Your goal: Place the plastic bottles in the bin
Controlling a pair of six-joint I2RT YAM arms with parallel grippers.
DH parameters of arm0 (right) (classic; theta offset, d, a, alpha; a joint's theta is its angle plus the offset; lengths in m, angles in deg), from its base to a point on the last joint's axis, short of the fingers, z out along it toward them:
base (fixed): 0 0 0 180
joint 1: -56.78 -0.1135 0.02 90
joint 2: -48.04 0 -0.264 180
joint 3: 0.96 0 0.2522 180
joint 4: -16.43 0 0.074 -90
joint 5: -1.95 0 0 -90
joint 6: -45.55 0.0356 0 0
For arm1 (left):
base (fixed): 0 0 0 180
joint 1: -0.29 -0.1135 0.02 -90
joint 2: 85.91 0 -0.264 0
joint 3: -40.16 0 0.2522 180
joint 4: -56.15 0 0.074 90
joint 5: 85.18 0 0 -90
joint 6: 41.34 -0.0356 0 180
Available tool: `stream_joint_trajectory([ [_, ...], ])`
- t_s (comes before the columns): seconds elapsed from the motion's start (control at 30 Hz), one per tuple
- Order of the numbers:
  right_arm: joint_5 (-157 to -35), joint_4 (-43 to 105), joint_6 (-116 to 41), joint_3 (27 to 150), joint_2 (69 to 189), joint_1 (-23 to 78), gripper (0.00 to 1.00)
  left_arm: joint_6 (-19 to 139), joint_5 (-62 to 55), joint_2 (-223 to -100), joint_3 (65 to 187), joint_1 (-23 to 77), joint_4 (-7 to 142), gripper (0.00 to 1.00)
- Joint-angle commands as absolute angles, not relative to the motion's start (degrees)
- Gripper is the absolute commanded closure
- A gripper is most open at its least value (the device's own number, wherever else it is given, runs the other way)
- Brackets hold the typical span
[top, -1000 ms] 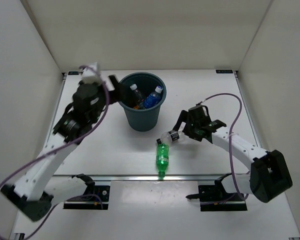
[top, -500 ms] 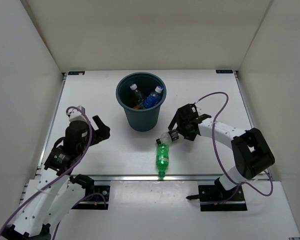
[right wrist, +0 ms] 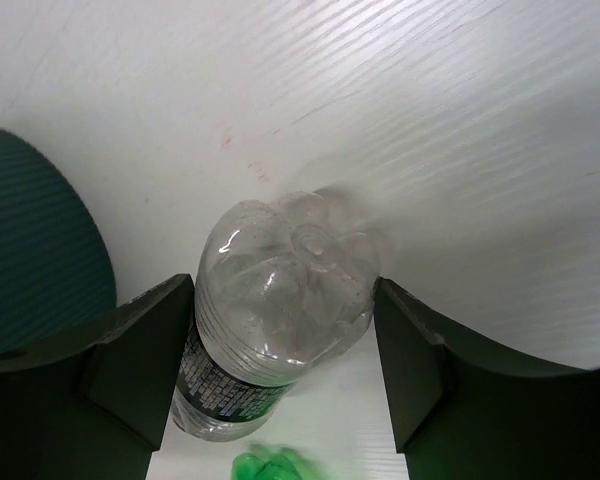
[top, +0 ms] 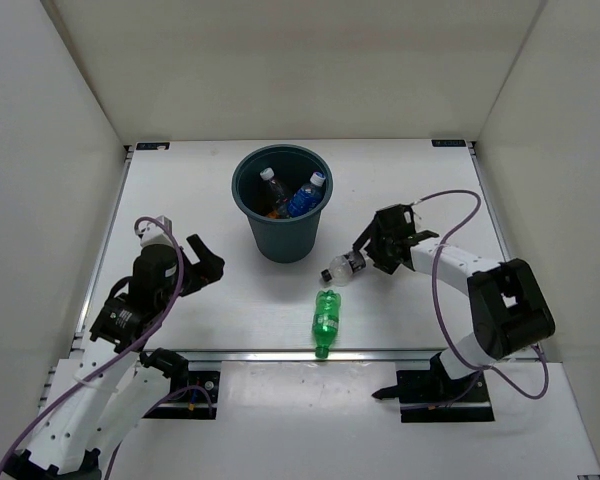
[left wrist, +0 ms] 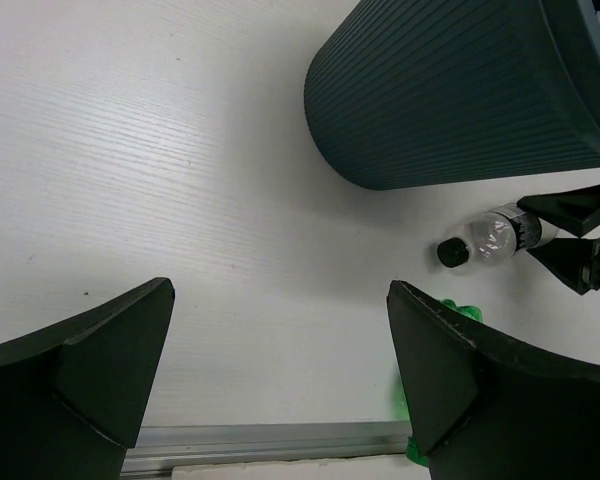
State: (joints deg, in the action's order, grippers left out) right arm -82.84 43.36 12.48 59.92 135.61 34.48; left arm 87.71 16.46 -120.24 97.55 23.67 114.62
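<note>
The bin (top: 285,240) stands at the table's middle back with a clear bottle (top: 270,182) and a blue-labelled bottle (top: 305,195) inside. Right of the bin, a clear bottle with a dark label (top: 340,267) lies with its cap toward the left. My right gripper (top: 363,258) is shut on its base end; in the right wrist view both fingers press the bottle (right wrist: 280,310). A green bottle (top: 326,318) lies near the front edge. My left gripper (top: 208,258) hangs open over bare table left of the bin (left wrist: 460,100).
A metal rail (top: 310,354) runs along the table's front edge just beyond the green bottle. White walls enclose the table on the left, back and right. The right arm's purple cable (top: 450,215) loops over the table's right side.
My left arm has drawn back from the bin's rim to the near left. My right gripper's jaws have closed on the clear bottle and shifted it slightly right, away from the green bottle.
</note>
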Motion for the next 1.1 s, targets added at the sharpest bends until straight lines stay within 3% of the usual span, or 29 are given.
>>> stream_joint_trajectory([
  [0.0,-81.5,39.8,10.8,59.6,131.3,36.0,0.94,87.8,16.4,-119.5,97.7,23.8,115.5,0.01],
  [0.1,-78.1,39.9,8.1,61.8,127.9,36.0,1.0,87.7,16.2,-119.9,97.9,23.5,115.4,0.01],
  [0.4,-73.4,41.2,-2.3,67.5,117.2,37.8,1.0,86.1,14.9,-122.6,99.0,23.2,112.5,0.02],
  [0.57,-61.9,44.4,-13.5,79.4,113.0,32.7,1.0,85.4,14.5,-123.6,98.9,23.1,110.6,0.02],
  [0.67,-62.1,40.3,-19.8,83.5,112.1,31.5,1.0,85.1,14.0,-123.8,98.7,23.3,110.5,0.01],
  [0.83,-63.4,35.0,-26.8,91.2,117.6,24.0,1.0,85.0,14.2,-123.2,97.9,23.0,110.4,0.01],
  [1.07,-74.9,35.5,-26.2,102.4,133.5,18.7,1.0,85.9,14.2,-121.2,96.2,23.1,113.3,0.01],
])
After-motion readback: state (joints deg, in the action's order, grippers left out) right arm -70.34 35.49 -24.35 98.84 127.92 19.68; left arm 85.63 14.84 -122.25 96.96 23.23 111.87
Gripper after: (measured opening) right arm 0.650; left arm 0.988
